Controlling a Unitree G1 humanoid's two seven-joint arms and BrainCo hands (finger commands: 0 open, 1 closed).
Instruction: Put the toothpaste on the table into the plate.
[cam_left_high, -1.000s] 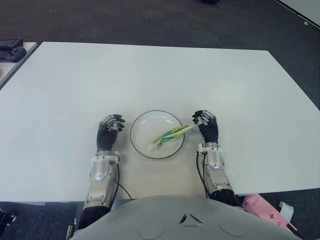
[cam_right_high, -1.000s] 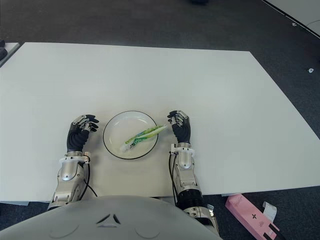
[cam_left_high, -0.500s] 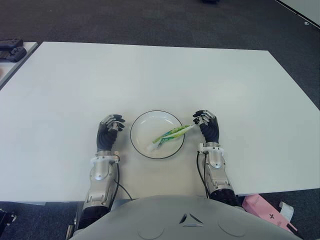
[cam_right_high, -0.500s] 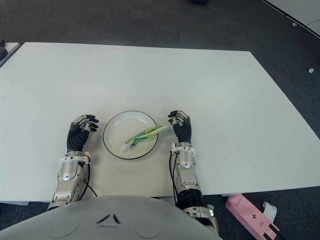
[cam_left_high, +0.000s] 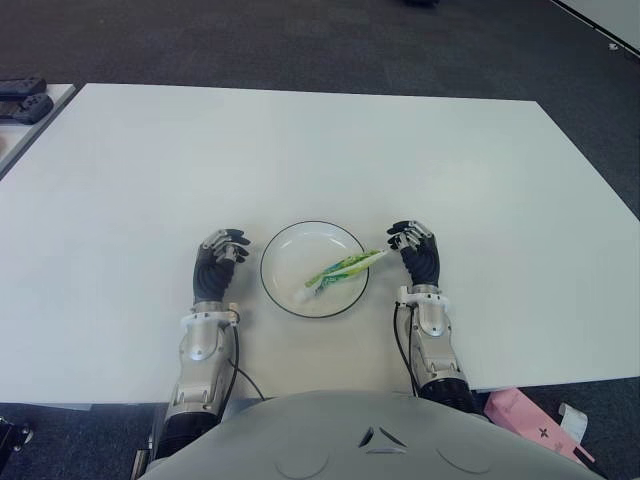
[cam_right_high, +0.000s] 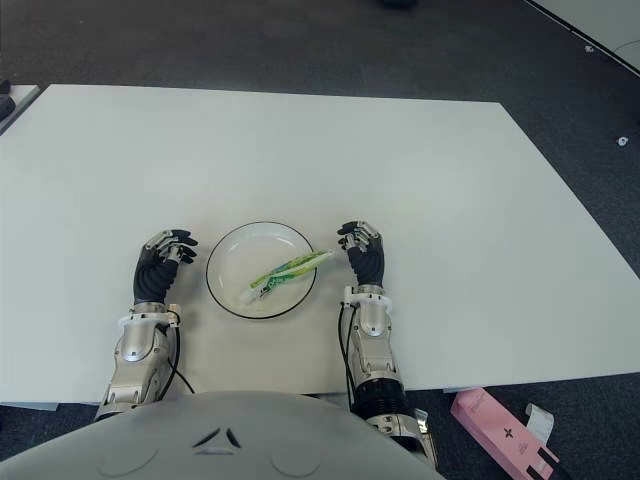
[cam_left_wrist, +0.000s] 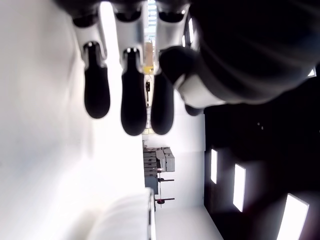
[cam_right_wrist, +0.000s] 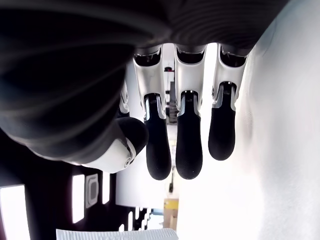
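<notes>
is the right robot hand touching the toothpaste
Apart. The left eye view shows a sliver of table between the right robot hand and the toothpaste tail.

White worktop (cam_left_high: 300, 150). White plate (cam_left_high: 283, 250) with thin black rim. Toothpaste (cam_left_high: 340, 270) green, yellow and white, white cap. Both hands (cam_left_high: 218, 266) (cam_left_high: 417, 255) black, silver knuckles; fingers (cam_right_wrist: 189, 145) black-tipped. Dark grey floor (cam_left_high: 300, 40). Pink box (cam_left_high: 525, 418), lower right.

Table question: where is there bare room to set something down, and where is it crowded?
The white table is bare across its far half and out to both side edges. It is crowded near the robot: the plate holding the toothpaste sits between the left robot hand and right robot hand, leaving only narrow gaps.
</notes>
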